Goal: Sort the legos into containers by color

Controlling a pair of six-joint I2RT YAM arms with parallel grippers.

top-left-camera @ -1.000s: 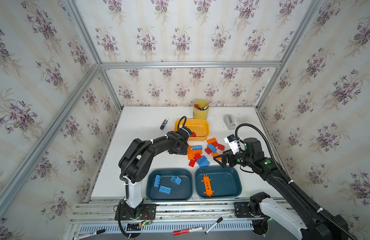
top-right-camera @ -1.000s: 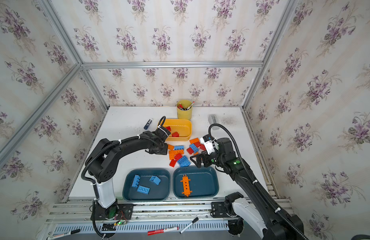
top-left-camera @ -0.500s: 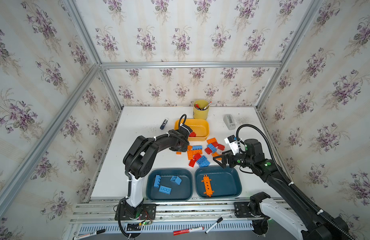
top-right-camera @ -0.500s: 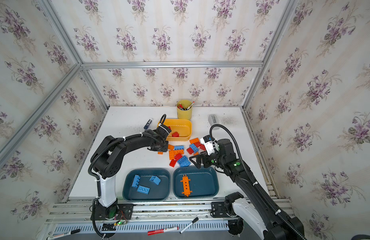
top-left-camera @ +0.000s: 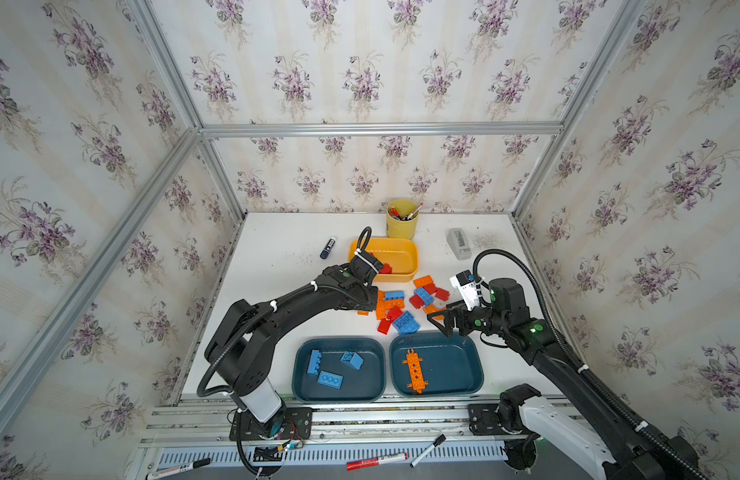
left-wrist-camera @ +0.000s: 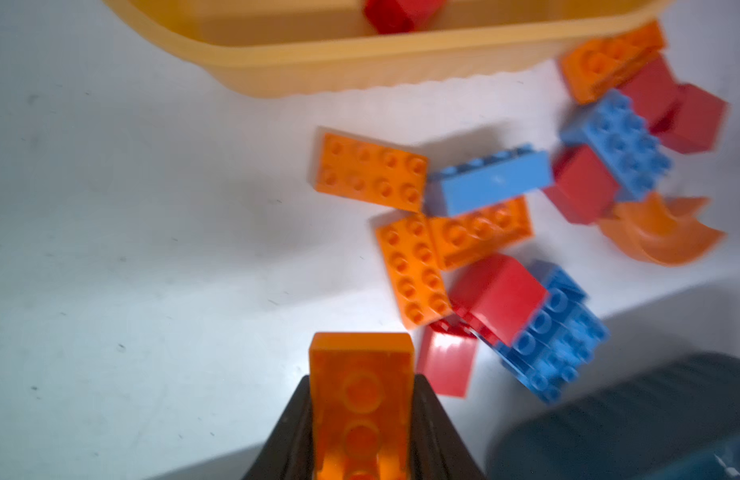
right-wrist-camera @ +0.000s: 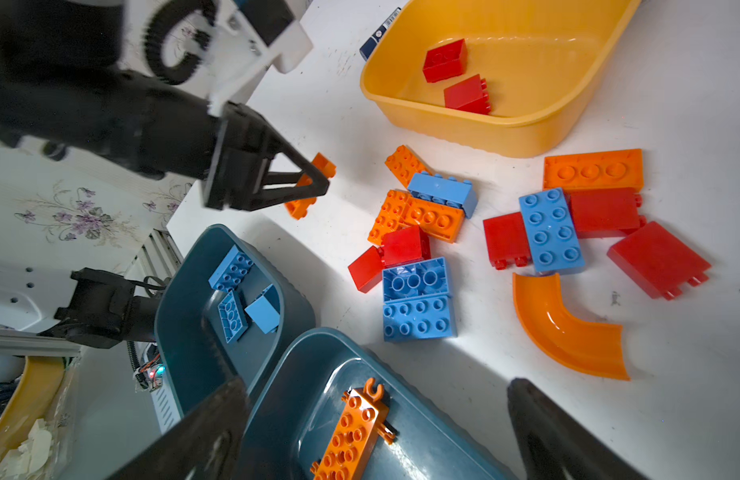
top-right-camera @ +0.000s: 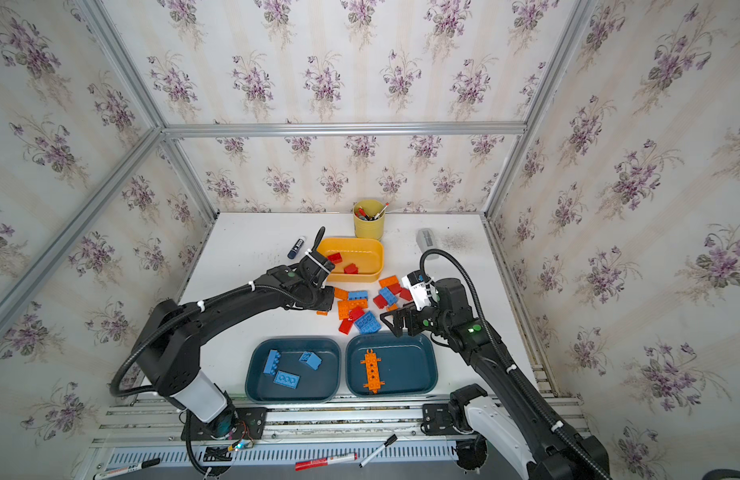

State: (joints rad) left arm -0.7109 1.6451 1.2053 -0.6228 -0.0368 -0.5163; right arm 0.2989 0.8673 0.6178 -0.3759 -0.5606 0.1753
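My left gripper [left-wrist-camera: 362,382] is shut on a small orange brick [left-wrist-camera: 360,415], low over the table at the left edge of the loose legos [top-left-camera: 401,307]. The right wrist view shows this grip from the side, with the brick [right-wrist-camera: 320,166] between the left fingers [right-wrist-camera: 305,189]. My right gripper [top-left-camera: 441,322] stands open and empty over the back rim of the right teal container [top-left-camera: 472,365], which holds a long orange strip [top-left-camera: 416,370]. The left teal container [top-left-camera: 301,374] holds three blue bricks. The yellow container [top-left-camera: 405,272] holds red bricks. A curved orange piece [right-wrist-camera: 563,328] lies by the pile.
A yellow cup of pens [top-left-camera: 401,218] stands at the back behind the yellow container. A dark marker [top-left-camera: 328,248] lies to its left and a grey object [top-left-camera: 458,244] to its right. Loose markers [top-left-camera: 376,461] lie on the front rail.
My left gripper shut on the small orange brick and lifted it a little. The right arm has stayed where it was, open.
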